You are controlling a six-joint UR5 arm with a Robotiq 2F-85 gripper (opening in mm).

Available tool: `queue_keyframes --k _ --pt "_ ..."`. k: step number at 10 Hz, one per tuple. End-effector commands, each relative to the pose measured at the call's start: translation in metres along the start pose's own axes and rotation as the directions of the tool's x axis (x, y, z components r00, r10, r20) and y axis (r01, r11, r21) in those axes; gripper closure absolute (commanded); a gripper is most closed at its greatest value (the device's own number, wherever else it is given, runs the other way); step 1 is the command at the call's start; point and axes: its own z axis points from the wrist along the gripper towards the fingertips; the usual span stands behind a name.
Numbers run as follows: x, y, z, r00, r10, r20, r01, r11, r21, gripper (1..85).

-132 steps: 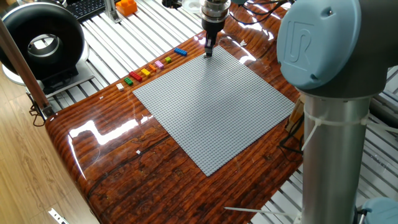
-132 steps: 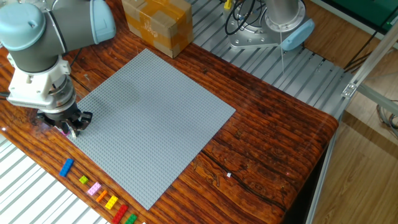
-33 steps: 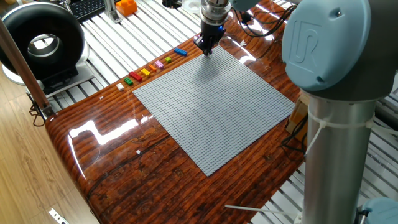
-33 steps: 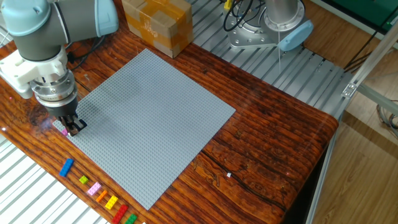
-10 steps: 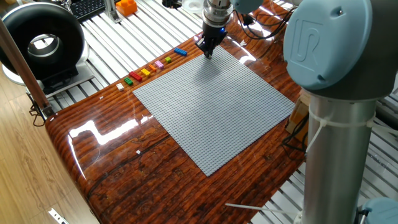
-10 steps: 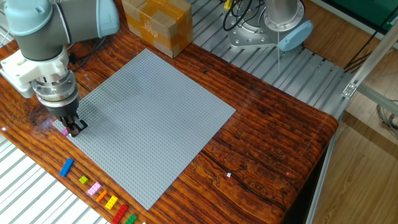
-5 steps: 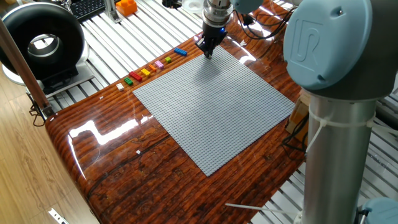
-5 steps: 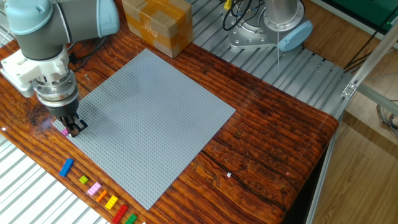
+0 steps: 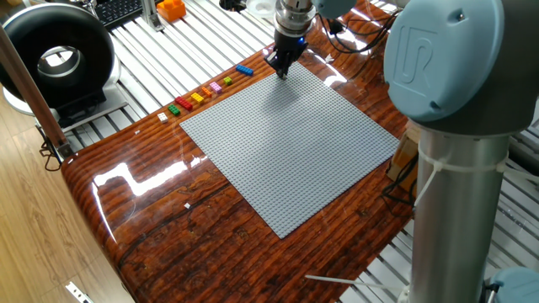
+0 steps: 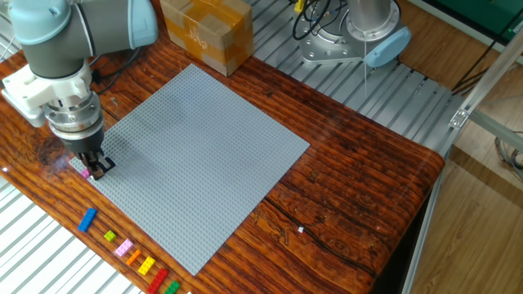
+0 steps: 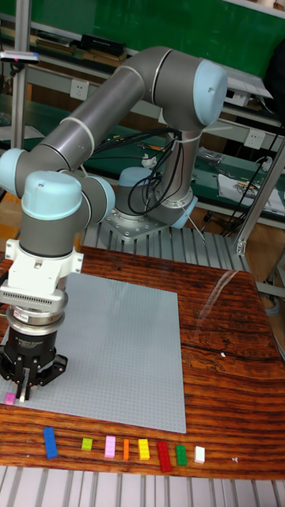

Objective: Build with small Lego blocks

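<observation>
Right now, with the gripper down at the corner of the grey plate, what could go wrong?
The gripper sits at the very corner of the baseplate, next to a pink brick; pressed slightly off, the brick may miss the studs. The baseplate looks unfastened on the glossy table, so a push might slide it toward the row of spare bricks.

This is a robotics lab or workshop. A grey robot arm [image 11: 119, 103] is bolted to a slatted aluminium bench [image 9: 181, 38] beside a glossy wooden table [image 10: 359, 180], with cables [image 11: 146, 186], a keyboard [image 9: 118, 10], a cardboard box [image 10: 204, 33] and wall sockets [image 11: 79, 85] around it.
</observation>
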Motion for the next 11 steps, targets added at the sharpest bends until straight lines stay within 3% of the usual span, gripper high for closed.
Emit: queue_keyframes --k 1,2,3,6,11 --pt "0.006 -0.001 -0.002 1.0 -0.008 -0.018 0.007 1.0 -0.008 84.7" --pt "0.02 -0.007 -0.004 0.997 -0.024 -0.071 0.024 1.0 0.01 83.7" --pt "0.02 -0.003 -0.004 0.997 -0.037 -0.071 0.036 0.999 -0.008 80.3" --pt "0.019 -0.01 -0.002 0.992 -0.109 -0.065 0.109 0.994 0.009 65.3" --pt "0.021 -0.01 -0.002 0.985 -0.154 -0.073 0.154 0.988 0.002 55.3"
